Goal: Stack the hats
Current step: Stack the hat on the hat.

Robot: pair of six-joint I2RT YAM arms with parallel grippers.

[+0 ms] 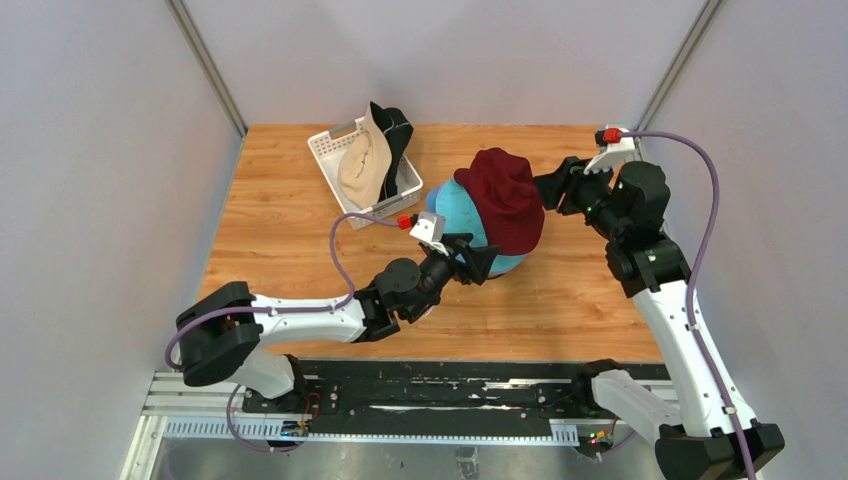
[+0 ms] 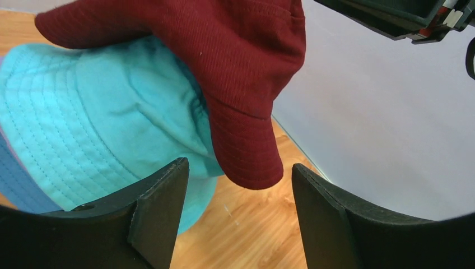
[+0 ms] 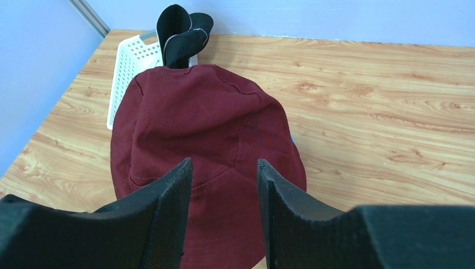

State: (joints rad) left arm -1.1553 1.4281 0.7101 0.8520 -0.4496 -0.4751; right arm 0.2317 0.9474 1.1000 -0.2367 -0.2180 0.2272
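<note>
The dark red hat [image 1: 505, 200] lies askew on top of the teal hat [image 1: 462, 228] in the middle of the table. A blue hat's edge [image 2: 15, 180] shows under the teal one. The lavender hat is hidden. The beige hat [image 1: 362, 165] and black hat [image 1: 396, 132] stand in the white basket [image 1: 328, 148]. My left gripper [image 1: 487, 262] is open at the pile's near side. In the left wrist view the red brim [image 2: 246, 151] hangs just ahead of the left gripper [image 2: 240, 175], untouched. My right gripper [image 1: 551, 190] is open at the red hat's right side, and the right wrist view shows it [image 3: 224, 166] over the red hat [image 3: 196, 117].
The white basket sits at the table's back left, also seen in the right wrist view [image 3: 126, 67]. Grey walls close in both sides and the back. Bare wood [image 1: 270, 240] lies left of the pile, and more bare wood [image 1: 580, 290] lies to its right front.
</note>
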